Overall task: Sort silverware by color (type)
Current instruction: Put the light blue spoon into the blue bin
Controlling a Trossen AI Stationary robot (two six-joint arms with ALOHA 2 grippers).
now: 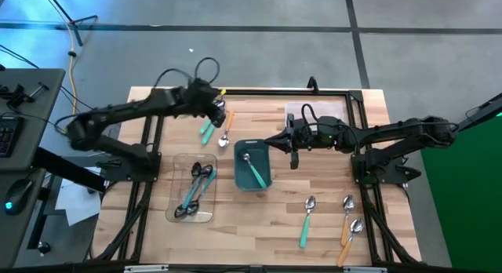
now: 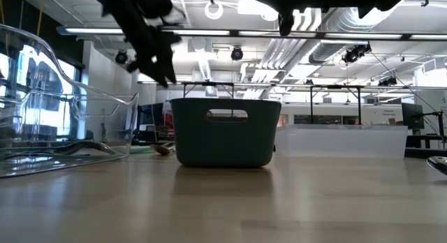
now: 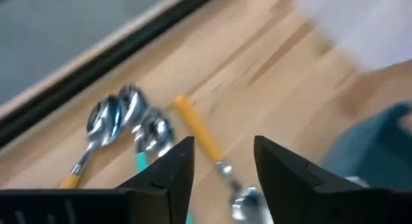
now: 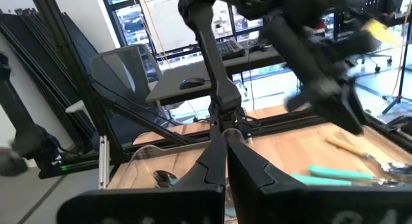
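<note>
Wooden desk [image 1: 235,218] under you, teal bin [image 1: 252,165] as landmark. Your left gripper [image 3: 222,161] hangs with fingers parted and empty over an orange-handled spoon [image 3: 205,138] in the spoon cluster [image 1: 218,125] beyond the bin's left corner. Centre on that handle alone, clear of its teal neighbour, then descend. Your right gripper [image 1: 293,151], fingers shut on nothing, waits just right of the bin; more spoons [image 1: 345,220] lie nearer its right.

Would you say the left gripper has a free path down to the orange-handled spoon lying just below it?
Probably yes. The left gripper hangs open right above the orange-handled spoon, which lies flat on bare wood; the neighbouring spoons lie to one side and nothing covers it.
</note>
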